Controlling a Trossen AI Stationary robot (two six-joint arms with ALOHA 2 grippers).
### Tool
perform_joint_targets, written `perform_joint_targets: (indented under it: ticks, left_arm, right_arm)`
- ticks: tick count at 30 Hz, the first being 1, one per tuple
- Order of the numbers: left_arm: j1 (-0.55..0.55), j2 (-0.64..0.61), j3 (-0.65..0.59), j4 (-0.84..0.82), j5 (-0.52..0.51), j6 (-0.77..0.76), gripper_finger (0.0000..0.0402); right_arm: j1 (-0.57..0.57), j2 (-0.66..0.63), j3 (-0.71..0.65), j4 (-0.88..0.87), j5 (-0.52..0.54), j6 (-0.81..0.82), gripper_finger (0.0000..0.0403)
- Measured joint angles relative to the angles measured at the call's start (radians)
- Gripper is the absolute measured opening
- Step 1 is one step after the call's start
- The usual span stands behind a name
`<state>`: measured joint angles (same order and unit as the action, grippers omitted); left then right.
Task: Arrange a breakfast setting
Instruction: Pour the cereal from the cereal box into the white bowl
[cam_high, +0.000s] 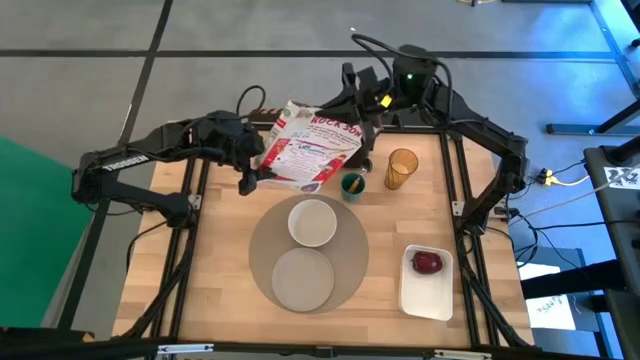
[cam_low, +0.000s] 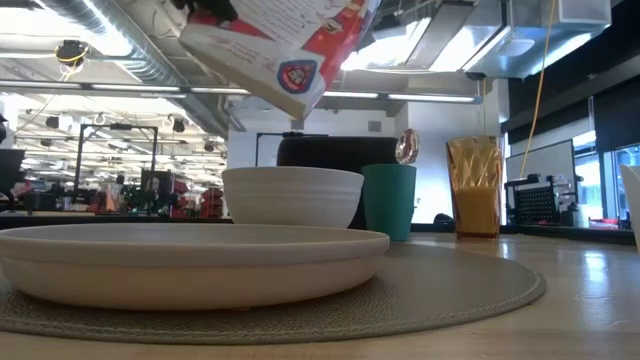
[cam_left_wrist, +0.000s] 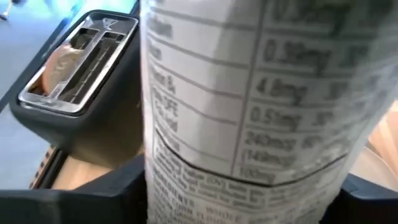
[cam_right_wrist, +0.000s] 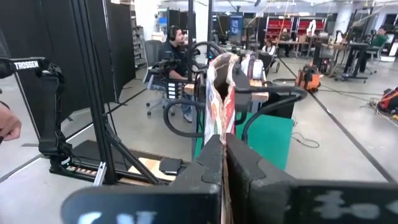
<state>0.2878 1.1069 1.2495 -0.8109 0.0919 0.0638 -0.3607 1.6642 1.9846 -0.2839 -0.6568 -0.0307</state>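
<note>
A red-and-white cereal box (cam_high: 308, 148) hangs tilted over the table's far side, held between both grippers. My left gripper (cam_high: 250, 168) is on its left end and my right gripper (cam_high: 362, 125) on its far right end. A white bowl (cam_high: 313, 222) and a small white plate (cam_high: 303, 277) sit on the round grey-beige placemat (cam_high: 262, 240). The amber cup (cam_high: 402, 168) stands at the far right. A teal cup (cam_high: 352, 185) holds the small utensil (cam_low: 406, 148). The red apple (cam_high: 427, 262) lies in the white tray (cam_high: 428, 295). The bagel (cam_left_wrist: 57, 65) sits in the black toaster's (cam_left_wrist: 93, 106) slot. My left gripper has the box's narrow printed side panel (cam_left_wrist: 249, 124) between its two fingers (cam_left_wrist: 115, 186), which lie on the box's two broad faces. The box is lifted clear of the table and tilted. My right gripper pinches a thin, crumpled cardboard edge (cam_right_wrist: 219, 118) at the box's end between its two fingers (cam_right_wrist: 205, 165). The cardboard stands edge-on between them, clear of the table.
The toaster stands under the raised box at the table's far edge. The teal and amber cups stand close below my right gripper. There is bare wood at the table's left and near right of the placemat. People sit in the room beyond the table.
</note>
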Motion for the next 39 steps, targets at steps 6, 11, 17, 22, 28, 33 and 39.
perform_joint_targets:
  ticks: [6,11,17,22,28,33,39]
  left_arm:
    - [0.0,-0.001,0.0,-0.01,0.024,0.006,0.0186]
    - [0.0,-0.009,0.027,-0.141,-0.033,0.036,0.0186]
    - [-0.01,-0.022,0.21,-0.565,-0.138,0.093,0.0186]
    - [-0.057,-0.012,0.35,-0.769,-0.196,0.161,0.0186]
    - [-0.087,-0.001,0.38,-0.76,-0.296,0.312,0.0186]
    - [-0.086,0.065,0.374,-0.752,-0.405,0.499,0.0186]
    - [-0.087,0.118,0.373,-0.757,-0.533,0.743,0.0187]
  right_arm:
    - [0.0,0.0,0.0,0.002,-0.015,0.024,0.0]
    - [-0.002,-0.017,0.002,0.007,-0.006,0.03,0.0029]
    - [-0.06,-0.141,0.003,-0.05,0.128,0.031,0.013]
    - [-0.103,-0.234,0.003,-0.211,0.363,0.04,0.0195]
    - [-0.111,-0.281,0.003,-0.387,0.453,0.031,0.0213]
    - [-0.11,-0.283,0.002,-0.469,0.474,0.052,0.0213]
    - [-0.111,-0.282,0.001,-0.527,0.474,0.077,0.0214]
